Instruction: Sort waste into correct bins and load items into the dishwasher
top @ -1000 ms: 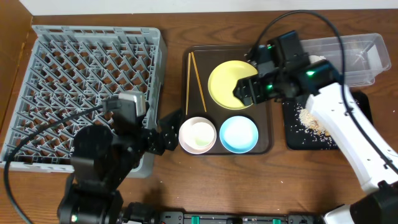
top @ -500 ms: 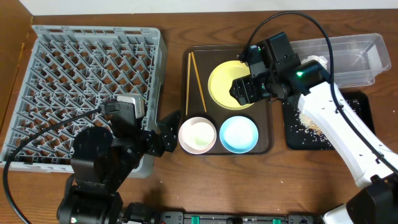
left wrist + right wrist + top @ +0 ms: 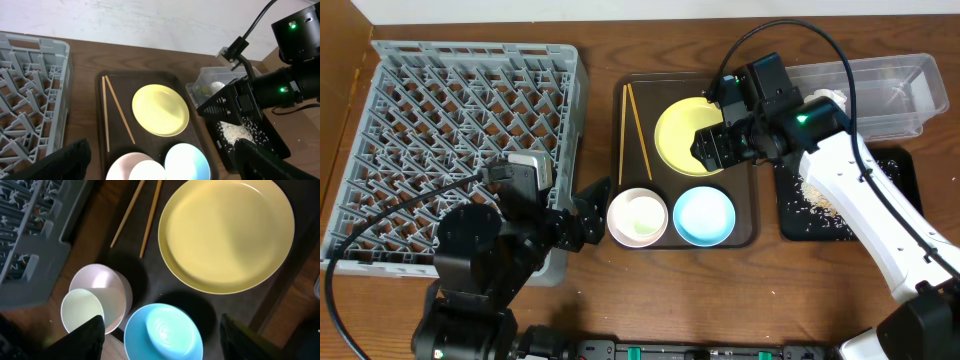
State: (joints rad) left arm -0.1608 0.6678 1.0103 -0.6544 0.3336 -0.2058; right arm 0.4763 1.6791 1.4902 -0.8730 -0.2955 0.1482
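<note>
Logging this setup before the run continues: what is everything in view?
dish rack: one, grey, far left
serving tray: one, brown, centre
plate: one, yellow, on serving tray
pink bowl: one, pinkish-white, tray's near left
blue bowl: one, light blue, beside pink bowl
chopsticks: two, wooden, tray's left side
clear tub: one, transparent, far right
tissue: one, white, in clear tub
black tray: one, black, right of serving tray
crumb heap: one, beige, on black tray
left gripper: one, black, open, beside pink bowl
right gripper: one, black, open, over plate
</note>
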